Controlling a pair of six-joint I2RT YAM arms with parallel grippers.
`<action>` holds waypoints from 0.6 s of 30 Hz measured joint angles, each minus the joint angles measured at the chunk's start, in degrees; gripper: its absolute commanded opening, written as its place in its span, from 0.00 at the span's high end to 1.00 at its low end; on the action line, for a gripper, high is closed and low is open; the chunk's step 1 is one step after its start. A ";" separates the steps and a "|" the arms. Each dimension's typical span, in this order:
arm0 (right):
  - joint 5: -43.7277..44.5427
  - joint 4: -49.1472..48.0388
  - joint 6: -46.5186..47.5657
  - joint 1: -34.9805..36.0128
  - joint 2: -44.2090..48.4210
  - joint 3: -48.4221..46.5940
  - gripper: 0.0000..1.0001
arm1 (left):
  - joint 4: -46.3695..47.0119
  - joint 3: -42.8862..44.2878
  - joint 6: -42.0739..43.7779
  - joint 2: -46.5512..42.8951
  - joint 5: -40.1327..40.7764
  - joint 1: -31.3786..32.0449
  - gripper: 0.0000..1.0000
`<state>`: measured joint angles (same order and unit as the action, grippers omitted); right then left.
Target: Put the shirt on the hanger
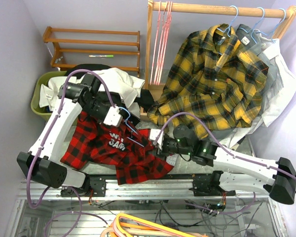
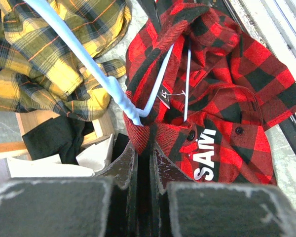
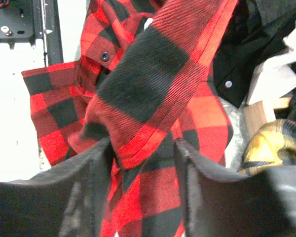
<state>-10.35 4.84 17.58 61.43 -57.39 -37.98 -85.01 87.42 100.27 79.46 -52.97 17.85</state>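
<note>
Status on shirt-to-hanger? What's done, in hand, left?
Done: left gripper is shut on the hanger, whose wire lies at the collar of the shirt. In hand: right gripper straddles a fold of the shirt; grip unclear. Left: both shoulders onto the hanger; the shirt lies crumpled.

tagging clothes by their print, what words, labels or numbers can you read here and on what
"SAM": white block letters on the red plaid shirt
"WI": line above it, top view; the rest is hidden
small black tag at its collar: mark too small to read
</note>
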 measured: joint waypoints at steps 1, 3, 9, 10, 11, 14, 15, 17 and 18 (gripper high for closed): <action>-0.68 -0.09 0.22 -0.63 -0.92 -0.48 0.59 | 0.00 -0.09 -0.02 -0.22 -0.20 0.13 0.93; -2.27 -0.72 -0.35 -2.16 -2.91 -1.66 0.57 | 0.00 -0.17 -0.04 -0.59 -0.35 0.42 0.93; -5.55 -3.37 -0.46 -3.19 -4.37 -2.01 1.00 | 0.24 -0.39 -0.17 -1.29 -1.36 1.27 0.93; -6.25 -3.76 -0.68 -3.19 -4.50 -2.25 1.00 | 0.39 -0.63 -0.17 -1.49 -1.53 1.44 0.93; -6.10 -3.67 -1.09 -3.21 -4.57 -2.51 1.00 | 0.22 -0.90 -0.20 -1.66 -1.70 1.60 0.93; -6.08 -3.63 -3.04 -4.22 -5.14 -3.04 1.00 | 0.02 -1.25 -0.15 -2.25 -1.75 1.92 0.93; -6.34 -3.39 -3.30 -4.17 -5.27 -3.23 1.00 | 0.07 -1.25 -0.15 -2.29 -1.73 1.92 0.93; -6.82 -2.93 -3.82 -4.15 -5.46 -3.65 1.00 | 0.09 -1.25 -0.15 -2.29 -1.75 1.92 0.93; -6.86 -2.69 -3.93 -4.17 -5.49 -3.80 1.00 | 0.09 -1.25 -0.15 -2.29 -1.75 1.95 0.93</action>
<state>-17.21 2.15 13.65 57.25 -62.87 -41.78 -84.93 86.17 100.12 77.17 -54.72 19.79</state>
